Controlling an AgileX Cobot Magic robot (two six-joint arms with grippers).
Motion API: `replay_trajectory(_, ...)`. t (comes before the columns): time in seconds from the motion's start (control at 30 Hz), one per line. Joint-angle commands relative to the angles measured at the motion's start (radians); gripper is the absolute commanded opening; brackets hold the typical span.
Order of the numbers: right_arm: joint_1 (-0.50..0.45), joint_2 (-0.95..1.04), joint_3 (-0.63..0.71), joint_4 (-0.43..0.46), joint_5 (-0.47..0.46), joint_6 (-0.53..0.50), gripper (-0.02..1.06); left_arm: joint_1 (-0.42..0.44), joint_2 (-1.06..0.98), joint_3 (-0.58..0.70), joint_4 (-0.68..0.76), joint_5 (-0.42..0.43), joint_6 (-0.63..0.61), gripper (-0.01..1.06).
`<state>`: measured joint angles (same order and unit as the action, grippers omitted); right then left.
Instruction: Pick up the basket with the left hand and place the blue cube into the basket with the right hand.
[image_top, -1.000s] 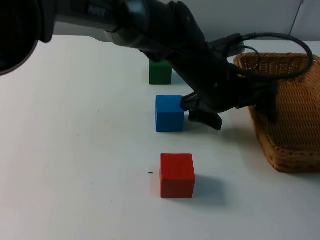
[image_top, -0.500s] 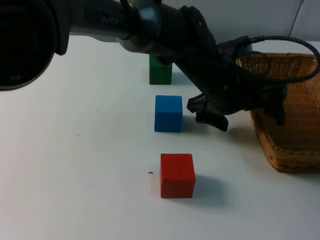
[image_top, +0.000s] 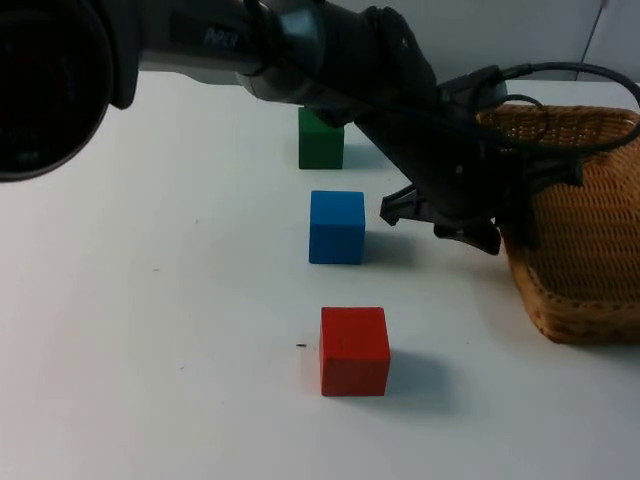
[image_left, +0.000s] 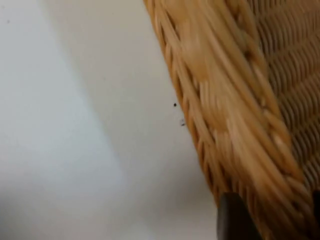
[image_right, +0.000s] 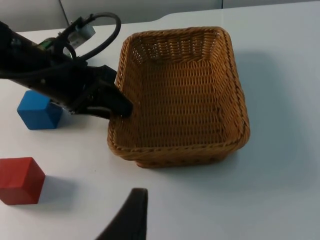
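Reads to me as a lab test cell. Bare white surface (image_top: 150, 330) ending at a grey partition wall (image_top: 520, 35). Props only: plain coloured cubes, blue (image_top: 337, 227), red (image_top: 354, 350), green (image_top: 321, 143), and a wicker basket (image_right: 180, 95).

Illumination even and bright, from overhead. Soft shadows fall right of the red cube (image_top: 354, 350) and blue cube (image_top: 337, 227) on the table (image_top: 150, 350). Left wrist view shows the basket (image_left: 235, 100) weave clearly. No glare noted.
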<state>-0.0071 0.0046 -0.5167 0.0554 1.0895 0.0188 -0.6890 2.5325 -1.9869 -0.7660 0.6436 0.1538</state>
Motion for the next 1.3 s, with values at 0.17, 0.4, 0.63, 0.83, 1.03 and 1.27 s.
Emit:
replay_trajectory(0.17,0.004,-0.005,0.009,-0.005,-0.011,0.001,1.04,-0.004,0.003,-0.004,-0.042,-0.033,-0.012,0.13)
replay_trajectory(0.4,0.004,-0.005,0.009,-0.007,-0.011,0.001,1.04,-0.004,0.003,-0.004,-0.080,-0.037,-0.012,0.00)
replay_trajectory(0.63,0.004,-0.005,0.009,-0.007,-0.011,0.001,1.04,-0.004,-0.028,-0.004,-0.076,-0.037,-0.067,0.00)
replay_trajectory(0.83,0.004,-0.005,0.009,-0.007,-0.011,0.001,1.04,0.029,-0.133,-0.001,0.024,-0.004,-0.164,0.00)
replay_trajectory(1.03,0.004,-0.005,0.009,-0.007,-0.011,0.001,1.04,0.105,-0.255,-0.001,0.048,0.081,-0.164,0.00)
replay_trajectory(1.27,0.004,-0.005,0.009,-0.007,-0.011,0.001,1.04,0.235,-0.409,0.116,0.058,0.153,-0.154,0.00)
